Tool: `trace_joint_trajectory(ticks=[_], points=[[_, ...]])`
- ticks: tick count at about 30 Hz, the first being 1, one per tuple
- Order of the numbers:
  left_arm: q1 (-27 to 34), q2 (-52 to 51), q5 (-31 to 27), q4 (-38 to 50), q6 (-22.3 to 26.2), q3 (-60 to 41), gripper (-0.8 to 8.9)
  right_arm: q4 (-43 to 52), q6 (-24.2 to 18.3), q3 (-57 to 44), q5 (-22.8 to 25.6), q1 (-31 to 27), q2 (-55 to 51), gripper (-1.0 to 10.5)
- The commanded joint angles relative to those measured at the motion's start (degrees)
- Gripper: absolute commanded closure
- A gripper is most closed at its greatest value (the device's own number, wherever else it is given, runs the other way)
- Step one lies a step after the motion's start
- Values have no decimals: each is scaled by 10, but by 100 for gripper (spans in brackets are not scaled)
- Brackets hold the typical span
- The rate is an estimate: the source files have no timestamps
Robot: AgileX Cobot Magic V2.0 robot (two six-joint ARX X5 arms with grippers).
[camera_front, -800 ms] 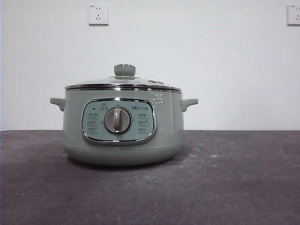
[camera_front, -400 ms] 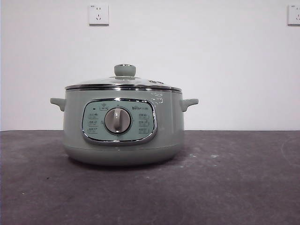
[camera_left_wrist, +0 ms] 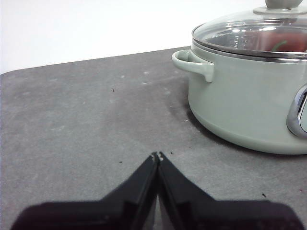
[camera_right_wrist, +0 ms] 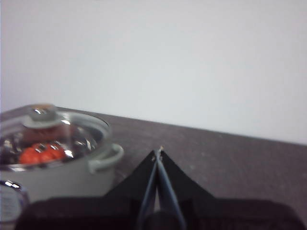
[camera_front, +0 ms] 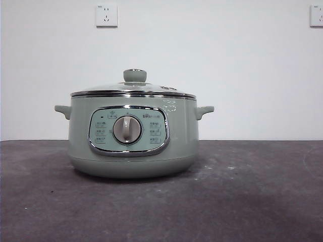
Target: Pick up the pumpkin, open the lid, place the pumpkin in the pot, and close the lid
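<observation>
I am seeing small markings around the dial on the pot (camera_front: pixel 133 136), but I am reading none.

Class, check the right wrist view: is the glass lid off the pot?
No. The glass lid sits closed on the pot, with the orange pumpkin visible beneath it.
</observation>
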Motion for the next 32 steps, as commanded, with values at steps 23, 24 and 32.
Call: trace_joint_trajectory(ticks=[23,24,32], points=[[2,-1,0,2,-4,-9,817,-52,33,-144,27,0,-81,946],[2,-1,0,2,-4,-9,817,-67,34,-144,27,0,-81,946],[2,-1,0,2,-4,-9,817,-77,79,-144,23,0,-81,946]])
